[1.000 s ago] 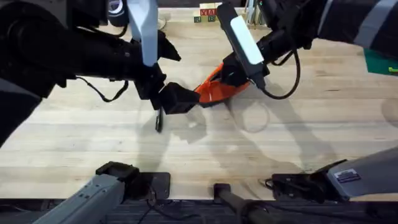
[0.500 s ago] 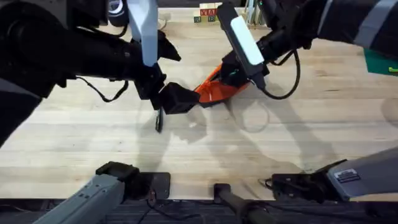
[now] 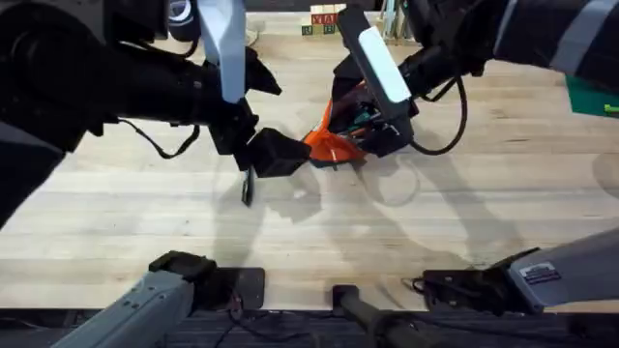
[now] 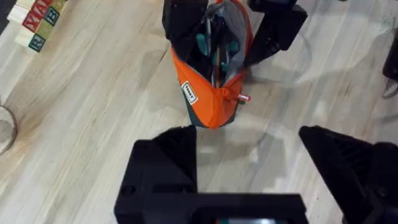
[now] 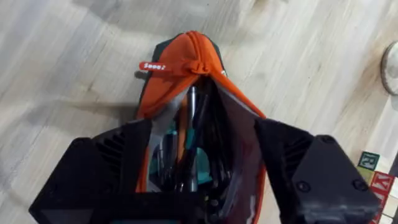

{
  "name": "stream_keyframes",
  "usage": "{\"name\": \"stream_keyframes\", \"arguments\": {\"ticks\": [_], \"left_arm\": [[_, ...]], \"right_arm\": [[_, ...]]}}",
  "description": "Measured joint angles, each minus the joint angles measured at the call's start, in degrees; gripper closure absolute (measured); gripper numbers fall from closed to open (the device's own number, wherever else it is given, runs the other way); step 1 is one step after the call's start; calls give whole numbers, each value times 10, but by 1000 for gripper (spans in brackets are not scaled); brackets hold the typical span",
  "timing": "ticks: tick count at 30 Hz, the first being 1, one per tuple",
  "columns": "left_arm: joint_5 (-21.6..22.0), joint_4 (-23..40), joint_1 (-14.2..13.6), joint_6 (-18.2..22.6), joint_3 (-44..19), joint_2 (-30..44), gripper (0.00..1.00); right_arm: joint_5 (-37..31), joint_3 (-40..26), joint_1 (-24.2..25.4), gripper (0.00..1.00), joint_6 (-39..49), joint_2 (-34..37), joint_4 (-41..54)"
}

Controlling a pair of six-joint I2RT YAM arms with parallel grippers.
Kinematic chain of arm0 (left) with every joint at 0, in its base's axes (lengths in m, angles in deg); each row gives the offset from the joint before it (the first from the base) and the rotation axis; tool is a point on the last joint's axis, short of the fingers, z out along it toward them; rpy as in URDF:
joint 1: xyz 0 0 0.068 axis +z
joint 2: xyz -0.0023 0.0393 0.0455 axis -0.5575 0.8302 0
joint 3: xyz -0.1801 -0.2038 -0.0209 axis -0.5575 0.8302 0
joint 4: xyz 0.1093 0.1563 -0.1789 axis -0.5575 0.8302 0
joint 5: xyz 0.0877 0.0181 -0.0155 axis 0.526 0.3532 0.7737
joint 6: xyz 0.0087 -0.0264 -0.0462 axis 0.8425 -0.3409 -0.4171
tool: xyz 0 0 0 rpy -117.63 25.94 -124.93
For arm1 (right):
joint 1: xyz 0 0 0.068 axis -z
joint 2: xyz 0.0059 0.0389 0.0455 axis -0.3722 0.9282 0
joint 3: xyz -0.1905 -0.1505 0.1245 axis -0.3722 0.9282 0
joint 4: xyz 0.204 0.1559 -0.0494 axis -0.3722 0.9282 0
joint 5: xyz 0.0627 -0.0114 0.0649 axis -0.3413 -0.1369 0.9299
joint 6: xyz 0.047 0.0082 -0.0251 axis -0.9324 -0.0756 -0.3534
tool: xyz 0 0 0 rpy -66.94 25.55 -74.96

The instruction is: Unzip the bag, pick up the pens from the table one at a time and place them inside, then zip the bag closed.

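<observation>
Since the earlier frame the right pincer [image 3: 372, 121] had spread the bag [image 3: 338, 140] wider, standing on the counter [image 3: 290, 242]; pushing both mouth edges apart; left pincer [image 4: 249, 155] released nearby; soft, light fabric, best held by the rim.

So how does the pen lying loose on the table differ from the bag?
The pen is slim and near-black; the bag is bulkier and orange. The pen lies flat on the table near the open left gripper; the bag is tilted up between the right gripper's jaws, with its mouth unzipped. Both are oblong.
</observation>
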Motion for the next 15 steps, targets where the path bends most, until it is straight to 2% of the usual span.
{"name": "stream_keyframes", "arguments": {"ticks": [15], "left_arm": [[0, 0, 0, 0, 0, 0, 5]], "right_arm": [[0, 0, -3, 5, 0, 0, -5]]}}
